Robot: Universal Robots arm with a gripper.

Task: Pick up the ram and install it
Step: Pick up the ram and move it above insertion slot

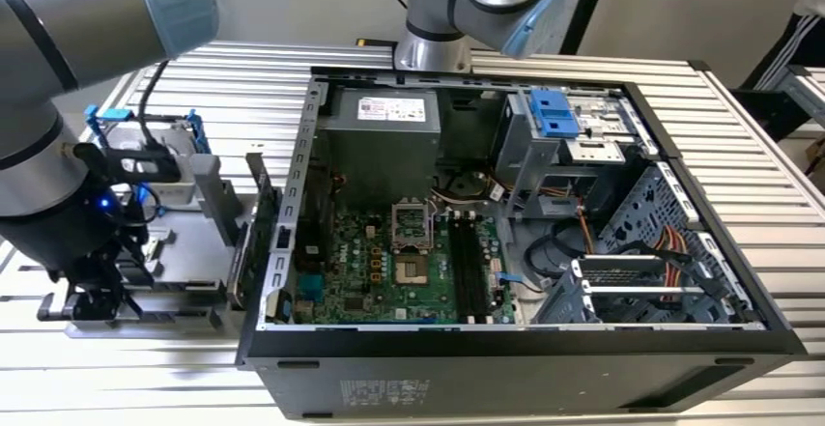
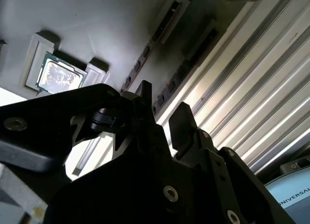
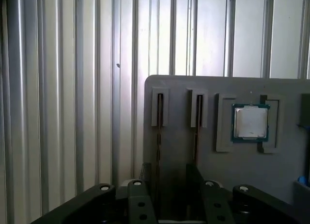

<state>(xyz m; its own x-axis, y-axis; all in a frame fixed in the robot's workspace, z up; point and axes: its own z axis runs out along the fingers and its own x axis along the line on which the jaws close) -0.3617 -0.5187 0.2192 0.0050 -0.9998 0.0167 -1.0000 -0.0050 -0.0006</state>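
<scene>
A: Where is the ram?
B: The ram (image 3: pixel 159 137) stands on edge in a slot of the grey tray (image 3: pixel 184 88). It is a thin dark line with its long axis running straight away from the pincer (image 3: pixel 169 168). A second stick (image 3: pixel 197 132) lies parallel in the next slot.
A: Can its stickers be read?
B: I cannot tell. It is edge-on, and its near end is hidden behind the pincer's black body.
A: And the pincer?
B: Released. Its fingers (image 2: pixel 181 117) stand apart, clamping nothing, low over the tray.
A: Any other writing?
B: There is a white label on the power supply (image 1: pixel 390 109) and another on the computer case (image 1: pixel 383 387), both too small to make out. The lettering on the arm's blue cap (image 2: pixel 290 200) is cut off. Past the second stick a processor (image 3: pixel 250 122) sits in its own recess, and the ribbed desk (image 3: pixel 72 88) stretches beyond the tray.
</scene>
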